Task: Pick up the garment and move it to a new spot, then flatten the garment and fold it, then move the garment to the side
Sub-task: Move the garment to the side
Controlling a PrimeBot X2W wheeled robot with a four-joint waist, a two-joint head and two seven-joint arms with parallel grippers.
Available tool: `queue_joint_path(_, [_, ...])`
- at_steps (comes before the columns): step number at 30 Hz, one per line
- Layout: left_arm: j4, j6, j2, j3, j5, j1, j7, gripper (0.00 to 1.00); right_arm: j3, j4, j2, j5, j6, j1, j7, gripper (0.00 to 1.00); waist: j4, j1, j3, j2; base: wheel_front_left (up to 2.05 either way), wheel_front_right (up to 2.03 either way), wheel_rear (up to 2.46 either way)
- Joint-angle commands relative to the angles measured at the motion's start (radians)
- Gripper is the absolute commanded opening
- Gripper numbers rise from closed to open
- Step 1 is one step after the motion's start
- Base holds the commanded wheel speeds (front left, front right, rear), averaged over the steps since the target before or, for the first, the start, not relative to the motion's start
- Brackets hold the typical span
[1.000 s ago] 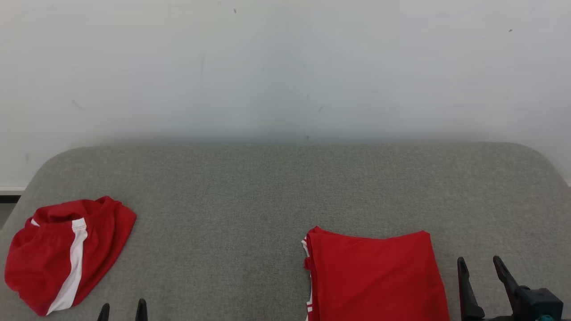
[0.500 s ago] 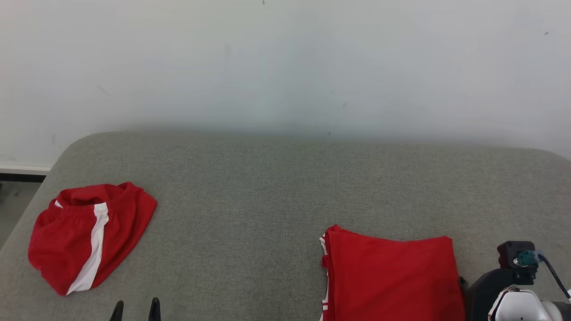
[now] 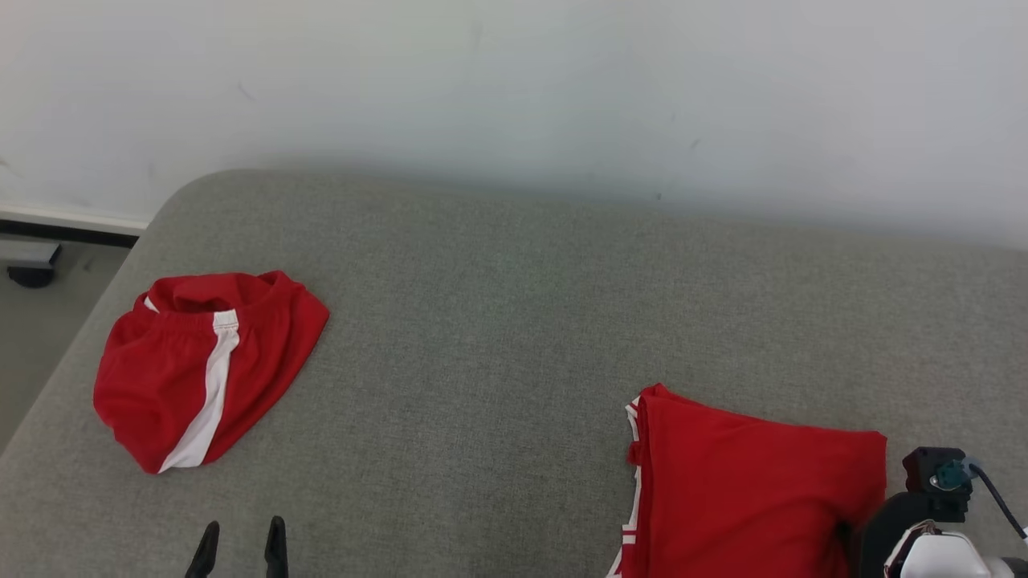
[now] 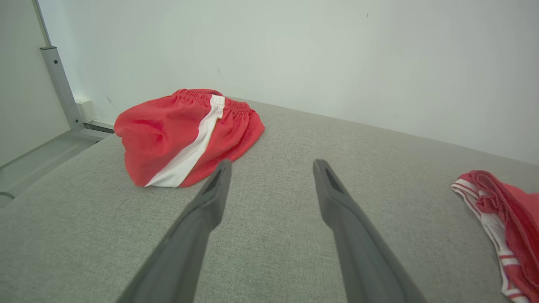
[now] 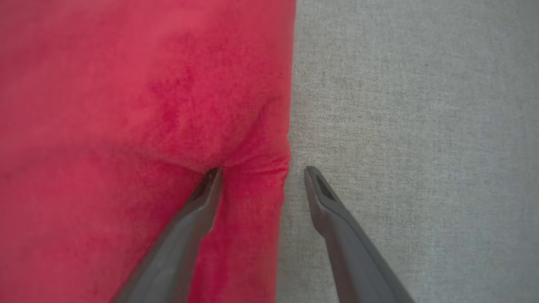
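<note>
While the right gripper (image 5: 261,170) stands with its two long dark fingers spread wide, it straddles one edge of the folded red garment with white trim (image 5: 126,105): one fingertip (image 5: 210,176) presses a dimple into the cloth and the other is over the bare grey woven upholstered surface (image 5: 412,126) just beside it. Nothing is pinched between the fingers. In the head view this folded garment (image 3: 755,482) lies flat at the lower right of the surface (image 3: 498,321), with that arm's dark and white wrist (image 3: 923,522) at its near right corner. The left gripper (image 4: 273,163) is also spread wide and holds nothing, its tips well above the bare surface. Just beyond it and slightly to its left sits a crumpled pair of red shorts with a white side stripe (image 4: 177,130), well apart from the folded garment (image 4: 509,210). In the head view the shorts (image 3: 201,361) lie near the surface's left edge, with a plain pale wall (image 3: 514,80) behind
</note>
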Motion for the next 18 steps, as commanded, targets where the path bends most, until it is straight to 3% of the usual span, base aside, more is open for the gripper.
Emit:
queue_joint_path(1, [-0.006, 0.002, 0.001, -0.002, 0.008, -0.024, -0.003, 1.0, 0.005, 0.014, -0.009, -0.001, -0.002, -0.016, -0.012, 1.0, 0.011, -0.0001, 0.035, -0.0001, 0.0, 0.0, 0.0])
queue_joint_path(5, [-0.011, 0.002, 0.0, -0.009, 0.013, -0.041, -0.003, 1.0, 0.002, 0.06, -0.015, -0.004, -0.002, -0.035, -0.037, 1.0, 0.001, -0.0001, 0.054, -0.0001, 0.0, 0.0, 0.0])
queue_joint_path(6, [-0.011, 0.002, -0.001, -0.011, 0.013, -0.045, -0.003, 1.0, 0.0, 0.07, -0.016, -0.001, -0.002, -0.04, -0.043, 0.24, -0.002, -0.0001, 0.056, -0.0001, 0.0, 0.0, 0.0])
queue_joint_path(7, [-0.013, 0.002, -0.002, -0.01, 0.012, -0.049, -0.003, 1.0, 0.004, 0.078, -0.02, 0.0, -0.002, -0.043, -0.051, 0.0, -0.007, -0.0001, 0.058, -0.0001, 0.0, 0.0, 0.0])
queue_joint_path(12, [-0.014, 0.002, -0.004, -0.016, 0.01, -0.053, -0.003, 1.0, 0.021, 0.089, -0.045, -0.003, -0.003, -0.068, -0.093, 0.0, -0.033, -0.0001, 0.066, -0.0001, 0.0, 0.0, 0.0])
queue_joint_path(18, [-0.043, 0.002, 0.003, -0.017, 0.019, -0.079, -0.003, 1.0, 0.084, 0.093, -0.096, -0.025, -0.002, -0.19, -0.158, 0.0, -0.122, -0.0001, 0.11, -0.0001, 0.0, 0.0, 0.0])
